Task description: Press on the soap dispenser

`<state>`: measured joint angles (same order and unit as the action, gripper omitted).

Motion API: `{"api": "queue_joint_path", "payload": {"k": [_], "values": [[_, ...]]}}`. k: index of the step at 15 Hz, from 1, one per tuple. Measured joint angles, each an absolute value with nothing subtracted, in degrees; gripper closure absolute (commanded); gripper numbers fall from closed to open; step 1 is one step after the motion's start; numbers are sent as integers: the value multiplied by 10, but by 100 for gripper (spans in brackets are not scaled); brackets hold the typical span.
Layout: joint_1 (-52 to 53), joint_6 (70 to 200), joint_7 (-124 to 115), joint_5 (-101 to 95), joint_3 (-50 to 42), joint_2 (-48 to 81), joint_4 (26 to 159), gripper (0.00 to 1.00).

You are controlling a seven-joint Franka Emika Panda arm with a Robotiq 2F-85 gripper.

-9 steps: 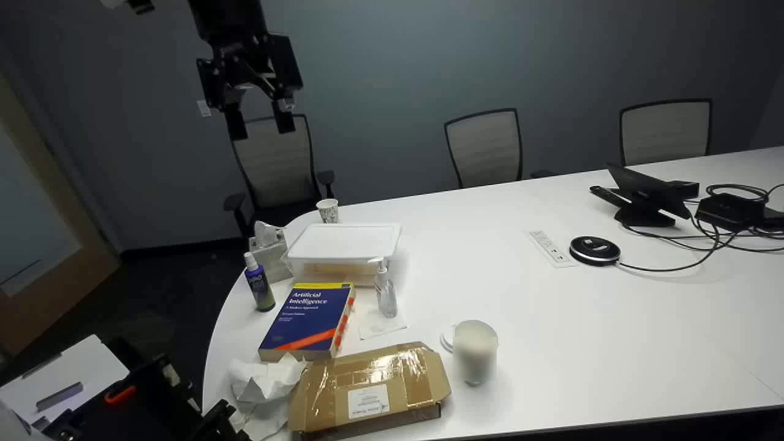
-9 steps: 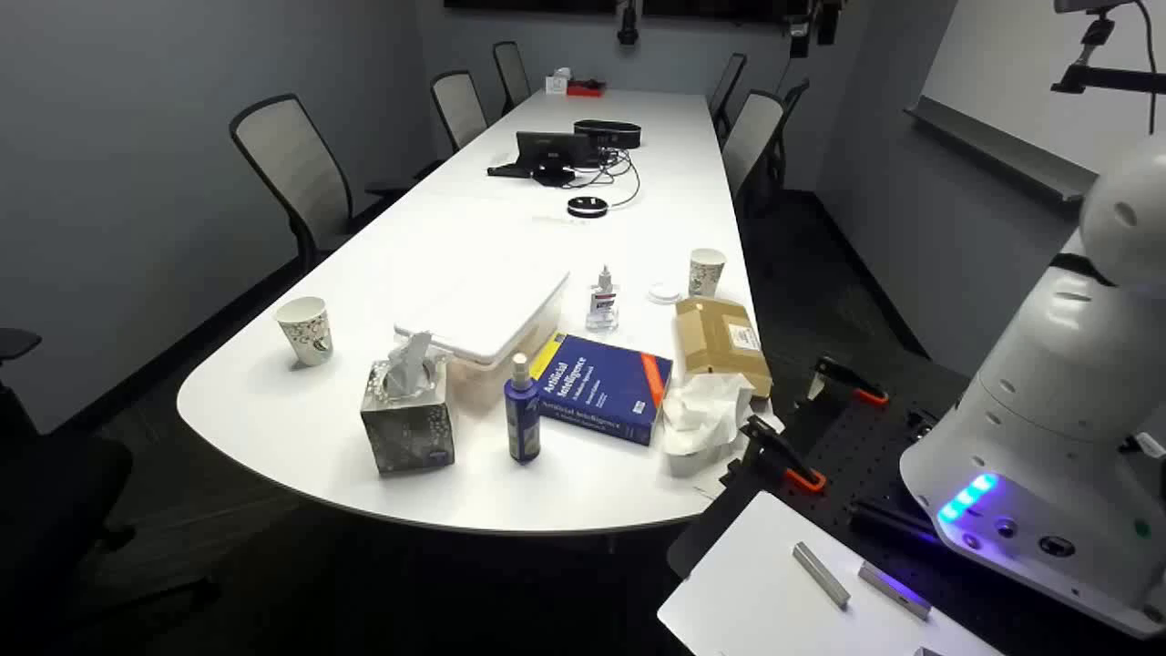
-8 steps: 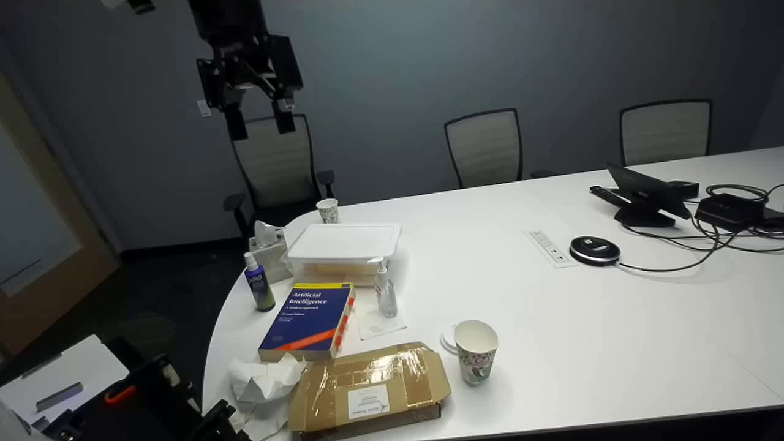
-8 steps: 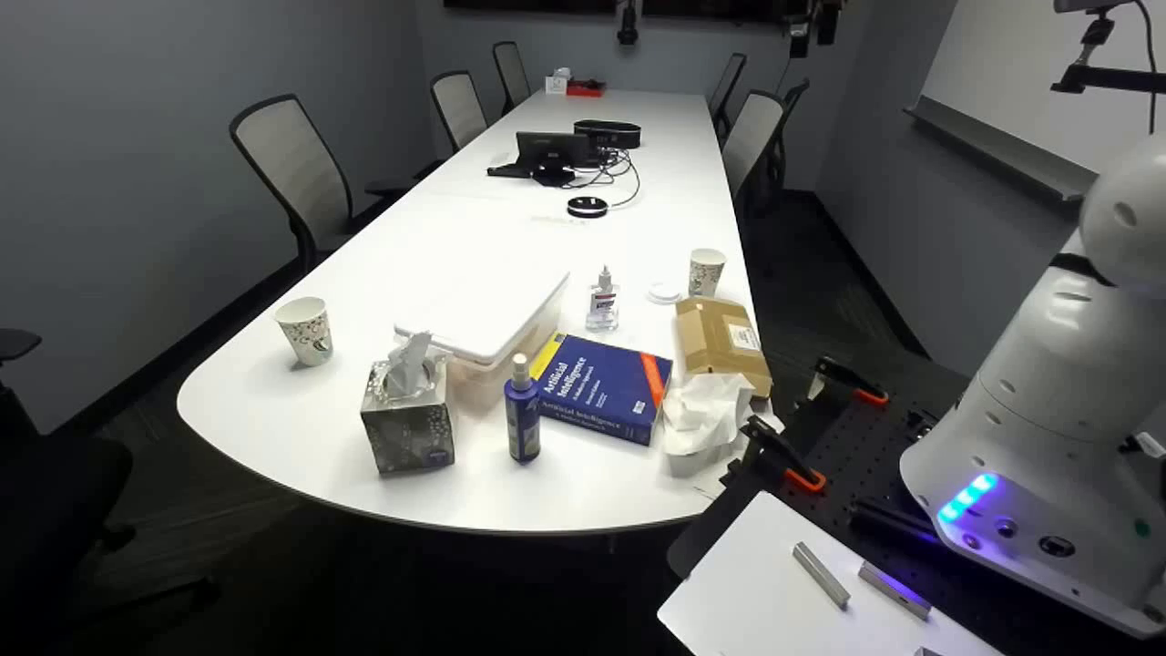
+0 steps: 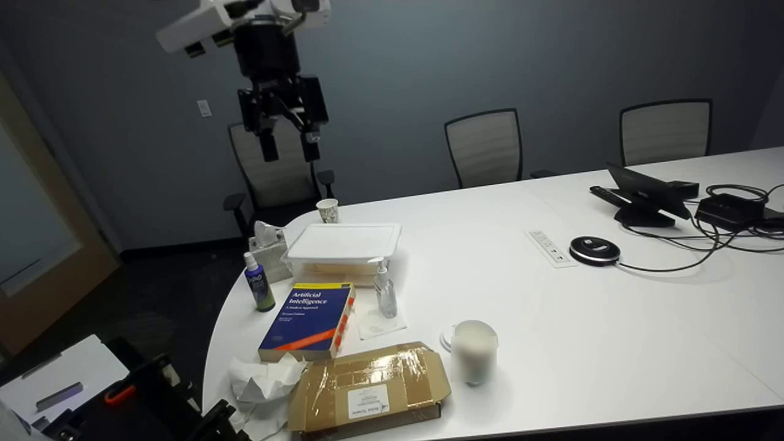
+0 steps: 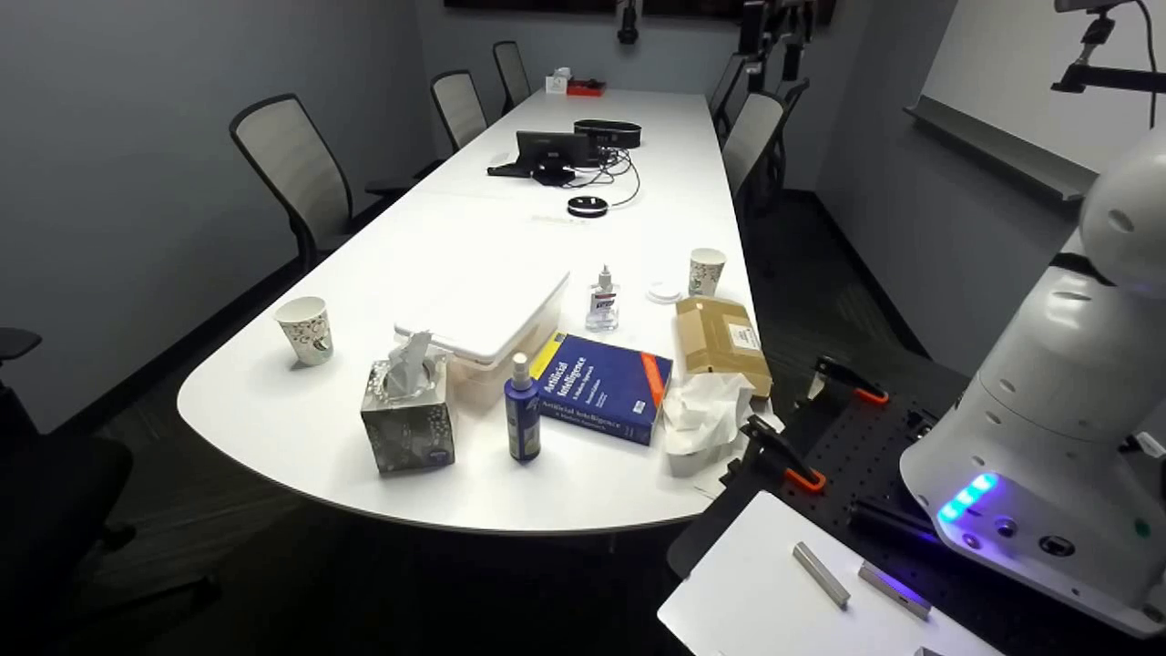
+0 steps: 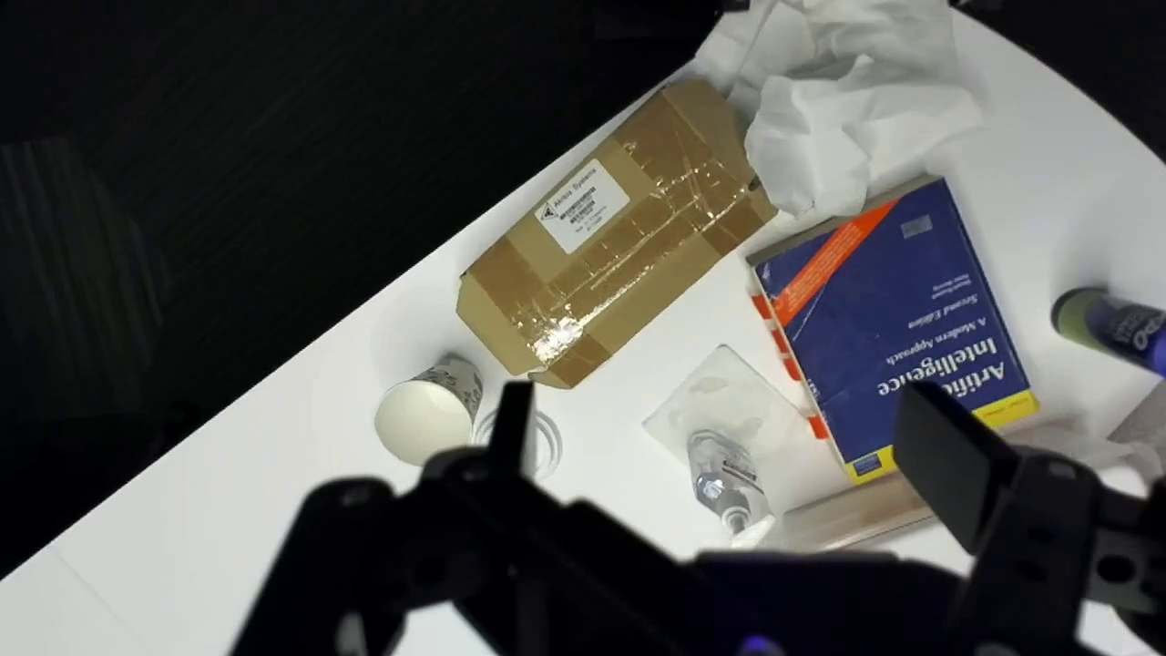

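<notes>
The soap dispenser is a slim clear bottle with a white pump top, standing upright on the table in both exterior views. In the wrist view the dispenser is seen from above, between the two fingers in the picture and well below them. It stands on a damp-looking white napkin. My gripper is open and empty, high above the table. It also shows at the top of an exterior view and in the wrist view. Nothing touches the dispenser.
Beside the dispenser are a lidded plastic box, a blue book and a cardboard box. A paper cup and white lid stand near. A spray bottle and tissue box are farther off.
The arm and gripper have moved down and to the right in an exterior view, and down and slightly left in an exterior view. The gripper stays open. The table objects have not moved.
</notes>
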<state>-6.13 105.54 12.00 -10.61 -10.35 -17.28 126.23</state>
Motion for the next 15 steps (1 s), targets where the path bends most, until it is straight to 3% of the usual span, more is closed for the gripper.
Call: {"api": "queue_joint_path", "payload": {"k": [11,12,13,15], "values": [[-61,1327,-53,10,-77,189,1138,0],[-61,1339,-62,18,-74,214,1123,25],[-61,1350,-70,26,-72,238,1108,26],[-61,1364,-85,39,-68,276,1080,42]]}}
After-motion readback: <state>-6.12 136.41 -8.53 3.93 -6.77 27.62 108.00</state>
